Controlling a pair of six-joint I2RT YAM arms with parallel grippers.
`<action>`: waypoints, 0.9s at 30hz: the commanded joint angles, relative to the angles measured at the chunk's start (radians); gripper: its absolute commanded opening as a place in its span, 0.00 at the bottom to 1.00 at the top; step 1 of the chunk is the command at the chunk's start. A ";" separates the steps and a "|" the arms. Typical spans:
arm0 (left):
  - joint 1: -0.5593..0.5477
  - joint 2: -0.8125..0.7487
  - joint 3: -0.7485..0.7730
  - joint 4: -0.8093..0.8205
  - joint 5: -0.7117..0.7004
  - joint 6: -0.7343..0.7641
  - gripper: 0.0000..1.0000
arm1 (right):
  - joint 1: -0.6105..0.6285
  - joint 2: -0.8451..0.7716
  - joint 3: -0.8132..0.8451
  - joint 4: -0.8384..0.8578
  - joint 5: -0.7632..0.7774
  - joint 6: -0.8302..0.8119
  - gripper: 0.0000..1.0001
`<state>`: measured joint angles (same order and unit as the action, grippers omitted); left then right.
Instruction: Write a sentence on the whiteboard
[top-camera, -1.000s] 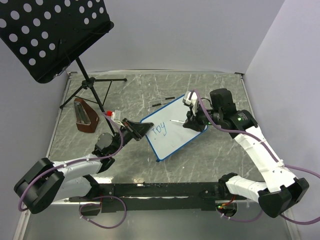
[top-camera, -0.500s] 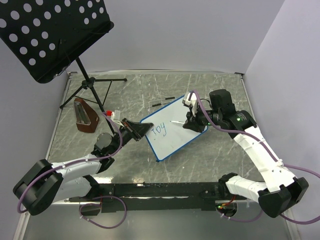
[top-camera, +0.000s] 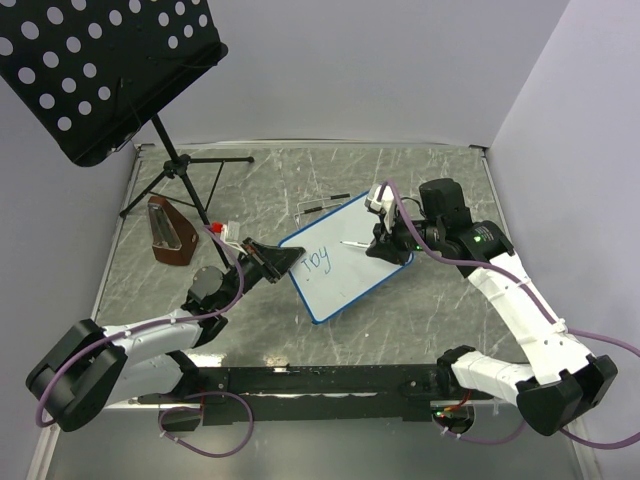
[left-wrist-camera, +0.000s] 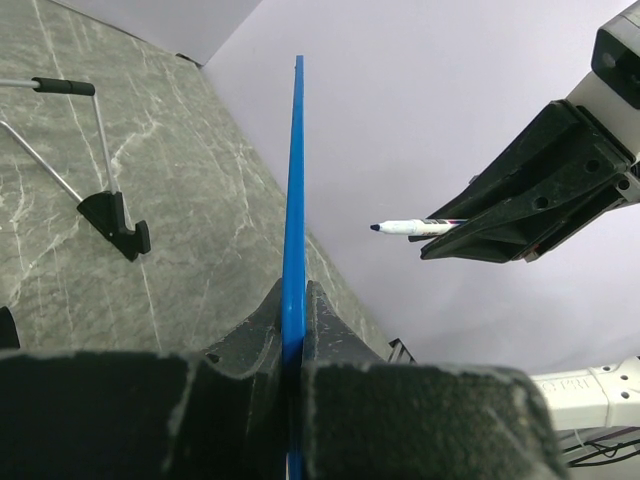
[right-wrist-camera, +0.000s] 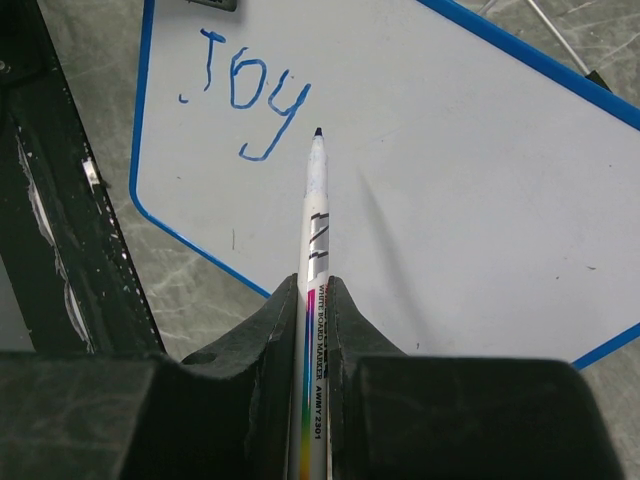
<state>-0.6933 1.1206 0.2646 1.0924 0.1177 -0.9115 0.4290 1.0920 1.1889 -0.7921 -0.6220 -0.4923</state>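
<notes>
The whiteboard (top-camera: 350, 270), white with a blue frame, is held tilted up at mid-table. My left gripper (top-camera: 272, 260) is shut on its left edge. In the left wrist view the blue frame (left-wrist-camera: 294, 170) runs edge-on between the jaws of the left gripper (left-wrist-camera: 293, 300). One blue word of the sentence, "Joy" (right-wrist-camera: 245, 95), is on the board (right-wrist-camera: 460, 160). My right gripper (right-wrist-camera: 314, 295) is shut on a white marker (right-wrist-camera: 314, 220), whose tip is by the tail of the "y". From the left wrist view the marker (left-wrist-camera: 415, 228) tip stands off the board's face.
A black perforated music stand (top-camera: 100, 70) rises at the back left, its tripod legs (top-camera: 185, 170) spread on the grey marble table. A brown wedge-shaped object (top-camera: 170, 237) lies left of the board. A metal wire frame with black grips (top-camera: 325, 207) lies behind the board.
</notes>
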 joint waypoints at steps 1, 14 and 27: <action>0.005 -0.050 0.018 0.153 0.010 -0.044 0.01 | -0.006 -0.027 -0.005 0.037 -0.018 -0.014 0.00; 0.005 -0.053 0.015 0.152 0.007 -0.046 0.01 | -0.007 -0.021 -0.012 0.039 -0.027 -0.019 0.00; 0.005 -0.053 0.015 0.152 0.007 -0.047 0.01 | -0.006 -0.027 -0.020 0.045 -0.041 -0.023 0.00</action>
<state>-0.6930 1.1095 0.2638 1.0912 0.1188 -0.9150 0.4274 1.0885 1.1694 -0.7841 -0.6380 -0.4969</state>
